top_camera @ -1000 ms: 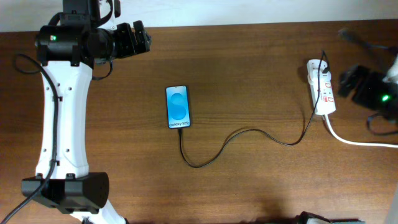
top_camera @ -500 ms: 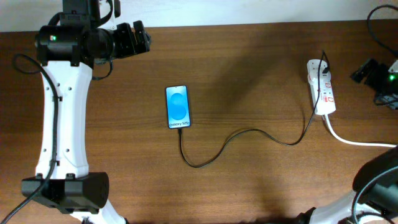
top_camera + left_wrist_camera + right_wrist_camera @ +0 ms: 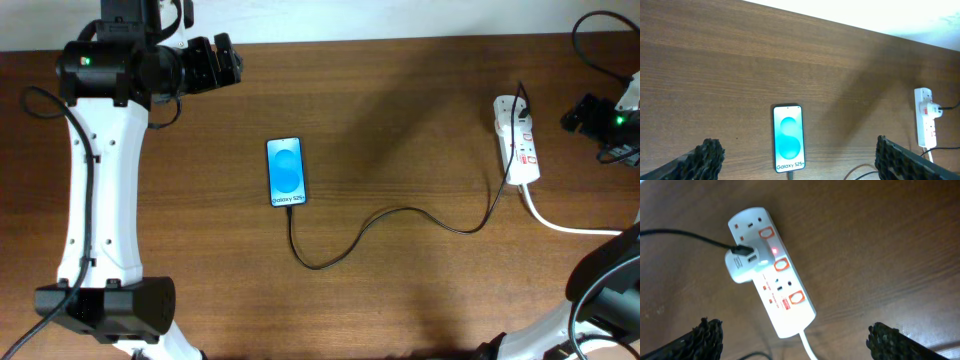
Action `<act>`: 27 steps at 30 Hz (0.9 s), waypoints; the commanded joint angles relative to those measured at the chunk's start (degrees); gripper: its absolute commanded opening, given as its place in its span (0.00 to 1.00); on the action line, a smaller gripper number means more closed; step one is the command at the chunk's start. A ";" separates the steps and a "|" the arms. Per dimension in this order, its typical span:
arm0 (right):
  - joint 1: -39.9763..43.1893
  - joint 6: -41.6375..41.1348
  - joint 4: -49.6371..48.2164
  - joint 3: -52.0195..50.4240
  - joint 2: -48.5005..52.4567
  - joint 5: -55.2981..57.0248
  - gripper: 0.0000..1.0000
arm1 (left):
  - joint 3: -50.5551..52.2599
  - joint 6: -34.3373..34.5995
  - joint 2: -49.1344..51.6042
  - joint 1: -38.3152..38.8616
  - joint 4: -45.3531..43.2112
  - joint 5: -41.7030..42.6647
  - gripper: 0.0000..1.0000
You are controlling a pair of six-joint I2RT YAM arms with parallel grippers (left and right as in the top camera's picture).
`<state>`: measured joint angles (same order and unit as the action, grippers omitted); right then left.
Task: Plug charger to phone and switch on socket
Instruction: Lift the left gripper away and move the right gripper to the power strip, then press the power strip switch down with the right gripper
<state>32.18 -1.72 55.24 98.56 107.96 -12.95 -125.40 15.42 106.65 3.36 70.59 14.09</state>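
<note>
Left arm [image 3: 95, 190]: white shell, black joints, runs along the left side of the worktop [image 3: 420, 90]. Left fingers [image 3: 707, 156]: black, rough-textured, spread wide, holding nothing, up near the far edge. Worktop: dark brown wood, fine straight grain, matte. Phone [image 3: 286, 172]: slim flat rectangle, rounded corners, bright blue screen up, white strip at its near end. It lies left of centre, well apart from the left fingers. Charger [image 3: 400, 212]: thin black cable. It meets the phone's near short edge, loops down and right in a slack S, then climbs to the socket [image 3: 520, 140]. Can't tell whether the tip is fully seated. Open wood between phone and socket, only the cable crossing it lower down. Socket: long white glossy plastic strip, three outlets with red-rimmed switches, lying lengthwise near the right side. White adapter [image 3: 742, 265] sits in the middle outlet with a black plug in it, small red light [image 3: 775, 250] lit beside it. Thick white cord [image 3: 570, 225] leaves the socket's near end toward the right edge. Right fingers [image 3: 705, 336]: same black rough pads, apart, empty, just right of the socket in the overhead view, clear of it.
</note>
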 commanded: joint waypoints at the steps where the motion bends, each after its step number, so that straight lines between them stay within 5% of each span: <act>1: -2.40 1.55 -2.47 0.35 4.07 2.54 0.94 | -0.26 -0.31 0.15 -0.15 0.02 -0.42 0.99; 5: -4.02 7.32 -4.37 0.35 7.82 6.29 0.94 | -0.26 -0.31 0.15 -0.15 0.02 -0.42 0.99; 27: -4.20 8.79 -12.66 0.33 18.03 10.82 0.96 | -0.26 -0.31 0.15 -0.15 0.04 -0.42 0.99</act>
<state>28.08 6.55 42.87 98.61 124.05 -2.79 -125.40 15.42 106.65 3.36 70.59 14.06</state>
